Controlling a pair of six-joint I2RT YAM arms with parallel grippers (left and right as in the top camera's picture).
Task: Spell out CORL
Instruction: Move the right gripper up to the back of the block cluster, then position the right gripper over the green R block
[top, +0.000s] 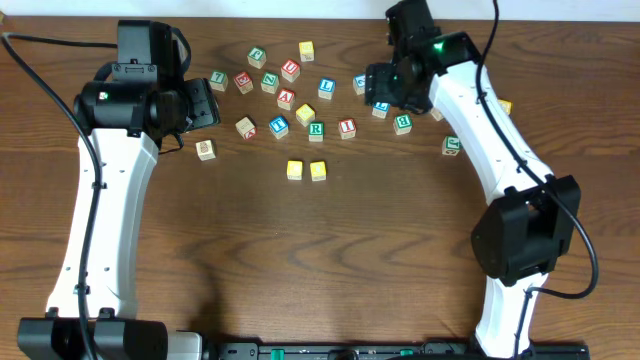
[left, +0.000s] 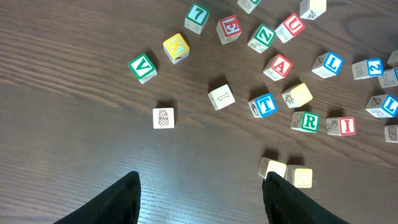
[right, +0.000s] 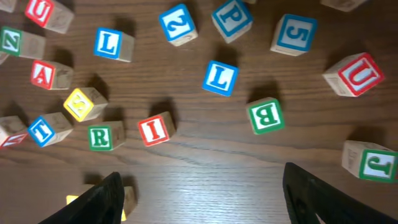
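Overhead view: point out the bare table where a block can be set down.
Free: the broad table below the two yellow blocks, down to the near edge. Crowded: the top band from the green 7 block across to the green B block.

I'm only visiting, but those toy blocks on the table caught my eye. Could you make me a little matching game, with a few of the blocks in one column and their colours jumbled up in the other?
Blocks:
1. R block
2. I block
3. T block
4. pair of blocks side by side, apart from the cluster, on the near side of the R block

Colours:
a. yellow top faces
b. red letter
c. green letter
d. blue letter

Right pairs: 1-c, 2-b, 3-d, 4-a.
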